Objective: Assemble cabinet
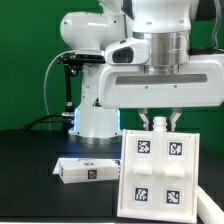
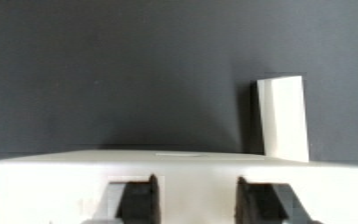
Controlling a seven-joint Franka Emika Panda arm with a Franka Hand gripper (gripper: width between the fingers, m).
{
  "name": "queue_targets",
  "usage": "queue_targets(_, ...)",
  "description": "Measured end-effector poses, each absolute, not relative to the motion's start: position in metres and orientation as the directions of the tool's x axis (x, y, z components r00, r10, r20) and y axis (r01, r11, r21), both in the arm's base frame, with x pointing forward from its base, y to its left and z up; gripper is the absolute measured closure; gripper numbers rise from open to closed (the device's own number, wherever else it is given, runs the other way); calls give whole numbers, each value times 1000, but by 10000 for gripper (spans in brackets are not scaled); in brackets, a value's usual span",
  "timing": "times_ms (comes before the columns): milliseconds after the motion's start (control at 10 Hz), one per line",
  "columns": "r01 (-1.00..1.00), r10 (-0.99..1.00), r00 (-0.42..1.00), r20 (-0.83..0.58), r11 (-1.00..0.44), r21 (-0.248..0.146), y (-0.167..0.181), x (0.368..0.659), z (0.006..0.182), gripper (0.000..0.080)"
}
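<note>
The white cabinet box (image 1: 160, 168) stands upright on the black table in the exterior view, its face with several square marker tags turned toward the camera. My gripper (image 1: 158, 122) closes on the round knob on the box's top. In the wrist view the box (image 2: 87, 170) fills the near part of the picture. My gripper (image 2: 197, 192) has its two dark fingers (image 2: 137, 195) on either side of the white knob of the box, closing on it. A flat white panel (image 1: 85, 170) with tags lies on the table at the exterior view's left of the box. The wrist view also shows a panel (image 2: 282, 118).
The robot's white base (image 1: 95, 110) stands behind the box in front of a green backdrop. Another white piece (image 1: 212, 195) shows at the exterior view's right edge, partly cut off. The black table (image 2: 105, 70) lies around the parts.
</note>
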State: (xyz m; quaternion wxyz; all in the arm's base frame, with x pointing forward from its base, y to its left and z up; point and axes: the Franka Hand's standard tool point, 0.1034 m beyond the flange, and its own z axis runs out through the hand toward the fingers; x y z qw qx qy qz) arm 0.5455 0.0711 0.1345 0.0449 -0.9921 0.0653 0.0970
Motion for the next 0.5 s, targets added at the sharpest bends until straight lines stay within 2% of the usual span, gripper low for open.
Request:
queue_targets(300,-138,-121,972,-200,-987,-75,71,544,133,623)
queue_targets(400,-138,-121,972,-201,-988,-75,71,544,133,575)
queue_targets(500,-138,-121,972,-201,-987,-75,71,544,133,439)
